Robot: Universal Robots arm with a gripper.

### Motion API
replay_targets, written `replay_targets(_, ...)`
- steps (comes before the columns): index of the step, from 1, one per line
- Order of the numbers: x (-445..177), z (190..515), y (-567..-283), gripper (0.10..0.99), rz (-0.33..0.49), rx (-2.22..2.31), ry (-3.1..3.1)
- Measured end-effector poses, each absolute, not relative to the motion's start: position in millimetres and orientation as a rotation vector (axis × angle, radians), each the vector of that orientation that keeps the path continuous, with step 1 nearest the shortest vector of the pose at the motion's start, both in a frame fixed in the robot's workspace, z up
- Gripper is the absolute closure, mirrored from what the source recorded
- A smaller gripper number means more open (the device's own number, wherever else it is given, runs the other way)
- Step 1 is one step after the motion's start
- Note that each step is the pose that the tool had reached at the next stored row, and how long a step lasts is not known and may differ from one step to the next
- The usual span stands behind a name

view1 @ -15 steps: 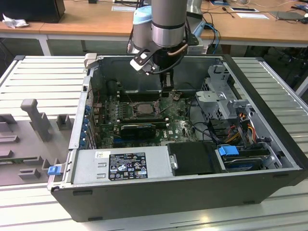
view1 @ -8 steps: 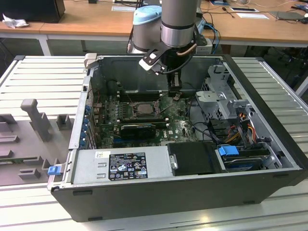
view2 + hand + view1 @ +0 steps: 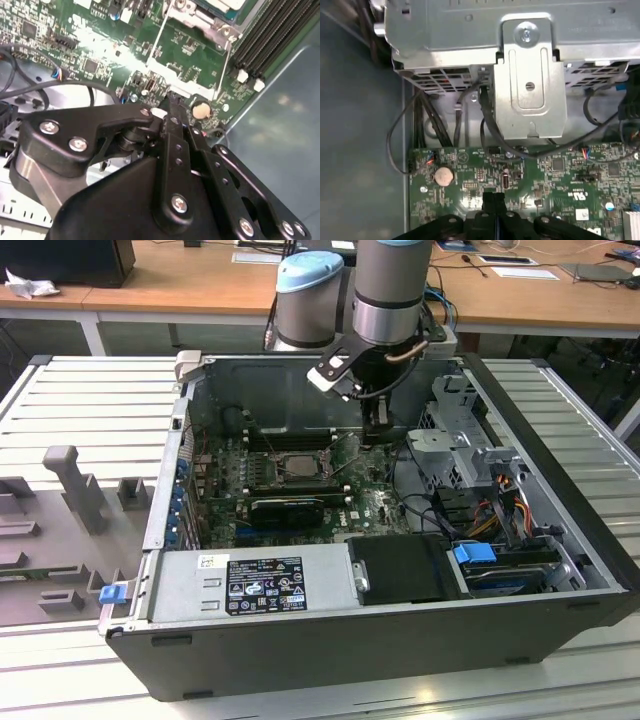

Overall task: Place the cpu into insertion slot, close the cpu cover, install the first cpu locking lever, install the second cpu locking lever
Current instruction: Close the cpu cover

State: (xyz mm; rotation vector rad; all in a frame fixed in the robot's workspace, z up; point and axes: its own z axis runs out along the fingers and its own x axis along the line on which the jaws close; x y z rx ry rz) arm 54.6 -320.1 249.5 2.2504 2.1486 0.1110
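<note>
We see an open computer case (image 3: 350,650) on a slatted tabletop (image 3: 90,400). The arm's gripper (image 3: 378,430) hangs inside it at the upper centre of the exterior view. Its jaws are closed with nothing between them, just above the green motherboard (image 3: 545,175).

The insertion slot (image 3: 277,468) sits near mid-frame, apart from the gripper, toward the exterior view's left. The cpu (image 3: 220,4) looks seated, and the cpu cover (image 3: 197,19) seems to be down around it. We cannot tell whether the locking levers (image 3: 156,45) are latched.

We see a robotics lab: a robot arm (image 3: 390,290) hangs over an open computer case (image 3: 400,650) on a slatted aluminium bench (image 3: 90,400), with wooden desks (image 3: 180,290) behind.
</note>
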Motion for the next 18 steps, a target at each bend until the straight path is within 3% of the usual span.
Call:
replay_targets(2,54.5,249.0,-320.1,0.980,0.065,2.273,2.169)
replay_targets(18,-7.2,244.2,-320.1,0.980,0.067,2.272,2.169)
